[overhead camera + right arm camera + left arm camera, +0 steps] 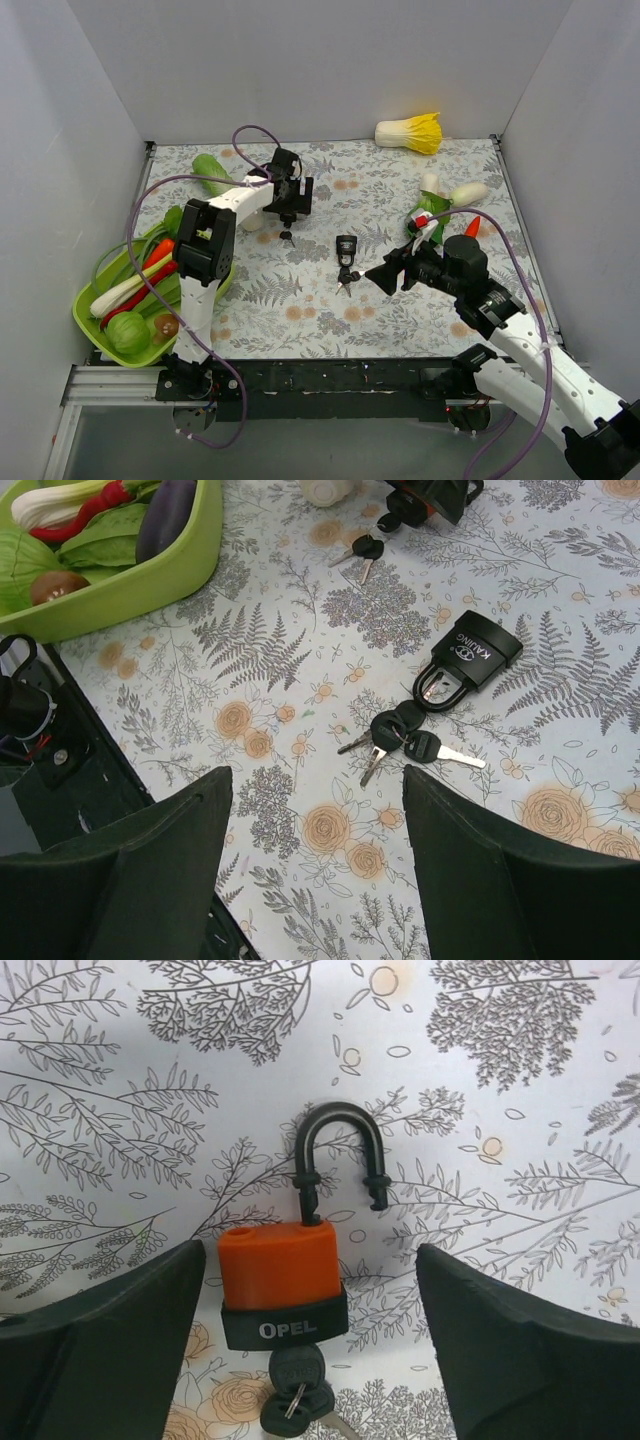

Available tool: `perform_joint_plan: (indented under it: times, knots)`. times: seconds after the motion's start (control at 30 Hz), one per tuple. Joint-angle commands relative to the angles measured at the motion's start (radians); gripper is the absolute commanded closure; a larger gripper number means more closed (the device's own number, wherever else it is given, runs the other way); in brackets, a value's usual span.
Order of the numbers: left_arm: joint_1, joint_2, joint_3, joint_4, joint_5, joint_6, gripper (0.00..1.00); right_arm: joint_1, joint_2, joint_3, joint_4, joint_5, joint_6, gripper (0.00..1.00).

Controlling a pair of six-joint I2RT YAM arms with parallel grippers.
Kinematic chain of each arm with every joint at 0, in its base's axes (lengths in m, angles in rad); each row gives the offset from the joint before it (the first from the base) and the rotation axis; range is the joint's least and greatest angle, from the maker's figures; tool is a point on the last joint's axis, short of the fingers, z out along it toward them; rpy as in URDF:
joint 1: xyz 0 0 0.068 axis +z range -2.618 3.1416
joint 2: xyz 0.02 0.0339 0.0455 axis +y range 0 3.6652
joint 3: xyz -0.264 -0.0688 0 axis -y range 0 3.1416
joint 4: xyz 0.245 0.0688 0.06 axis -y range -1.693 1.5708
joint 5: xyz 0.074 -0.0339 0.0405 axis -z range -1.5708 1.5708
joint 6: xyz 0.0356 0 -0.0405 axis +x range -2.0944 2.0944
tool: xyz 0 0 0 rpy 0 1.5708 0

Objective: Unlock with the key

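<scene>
Left gripper [289, 210] hangs spread over orange padlock [278, 1270]; right gripper [385, 277] reaches leftward.

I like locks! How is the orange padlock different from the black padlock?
The orange padlock has an orange body with a black band; the black padlock is all black. The orange one's shackle is popped open; the black one's looks shut. The orange one has a key in its bottom; the black one's keys lie beside its shackle. Both lie flat on the table.
</scene>
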Motion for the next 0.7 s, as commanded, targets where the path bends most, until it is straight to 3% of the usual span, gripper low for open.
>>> perform_joint_plan:
  times: [0.0, 0.1, 0.3, 0.57, 0.67]
  knots:
    - [0.007, -0.076, -0.031, -0.026, 0.051, -0.009, 0.08, -0.004, 0.007, 0.022, 0.027, 0.007, 0.001, 0.24]
    - [0.006, -0.144, -0.045, 0.0, 0.092, -0.019, 0.02, -0.004, 0.006, 0.031, 0.001, 0.017, -0.002, 0.24]
    - [0.006, -0.381, -0.141, 0.133, 0.181, -0.064, 0.02, -0.001, -0.005, 0.055, -0.069, 0.128, 0.001, 0.24]
    - [0.006, -0.748, -0.575, 0.451, 0.21, -0.096, 0.02, 0.019, 0.105, 0.15, -0.169, 0.25, 0.044, 0.28]
    - [0.007, -0.77, -0.554, 0.406, 0.19, -0.111, 0.02, 0.049, 0.156, 0.161, -0.192, 0.331, 0.076, 0.31]
